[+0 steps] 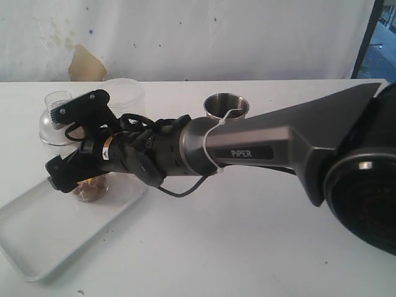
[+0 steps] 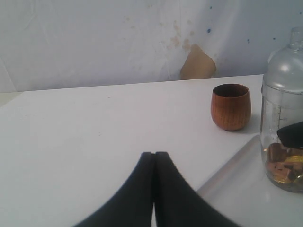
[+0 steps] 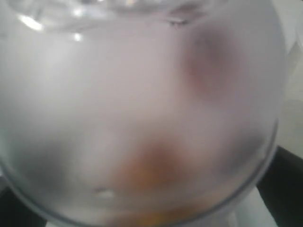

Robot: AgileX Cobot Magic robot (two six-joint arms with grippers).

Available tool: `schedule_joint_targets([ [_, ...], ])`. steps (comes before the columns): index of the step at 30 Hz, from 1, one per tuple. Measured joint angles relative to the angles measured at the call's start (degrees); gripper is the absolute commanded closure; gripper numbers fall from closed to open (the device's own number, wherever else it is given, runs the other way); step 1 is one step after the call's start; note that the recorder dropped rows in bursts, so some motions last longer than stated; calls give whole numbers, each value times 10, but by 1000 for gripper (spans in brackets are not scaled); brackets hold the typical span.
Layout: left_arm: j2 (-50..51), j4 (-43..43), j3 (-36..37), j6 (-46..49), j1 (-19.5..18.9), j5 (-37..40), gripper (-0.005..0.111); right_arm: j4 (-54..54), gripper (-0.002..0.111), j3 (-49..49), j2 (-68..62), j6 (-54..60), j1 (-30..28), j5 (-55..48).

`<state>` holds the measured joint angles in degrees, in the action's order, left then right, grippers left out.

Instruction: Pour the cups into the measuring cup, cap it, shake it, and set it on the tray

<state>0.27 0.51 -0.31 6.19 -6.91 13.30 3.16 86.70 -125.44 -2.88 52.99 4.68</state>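
Watching tray (image 1: 37, 241) lying far left on white table (image 1: 247, 247). Measuring cup (image 1: 91, 185) is standing on it, domed lid on, brown pieces sitting in bottom. Right gripper (image 1: 57, 145) is reaching across from right, jaws spread wide either side of cup; can't tell if touching. Right arm (image 1: 247, 148) is blocking most of cup wall. Frosted container (image 1: 127, 93) is standing behind, steel tumbler (image 1: 226, 105) further right, upright, well apart from tray. Wooden cup (image 2: 230, 106) is standing off tray, near measuring cup, showing only in left wrist view. Left gripper (image 2: 154, 184) is pressing fingers together, pinching nothing.
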Motion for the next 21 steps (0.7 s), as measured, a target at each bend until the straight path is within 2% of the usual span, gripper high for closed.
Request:
schedule_joint_targets([
  [6, 0, 0, 0, 0, 0, 0, 107, 0, 11, 0, 23, 0, 0, -60],
  [15, 0, 0, 0, 0, 0, 0, 107, 0, 48, 0, 49, 0, 1, -116],
  [21, 0, 0, 0, 0, 0, 0, 107, 0, 53, 0, 69, -5, 2, -178],
])
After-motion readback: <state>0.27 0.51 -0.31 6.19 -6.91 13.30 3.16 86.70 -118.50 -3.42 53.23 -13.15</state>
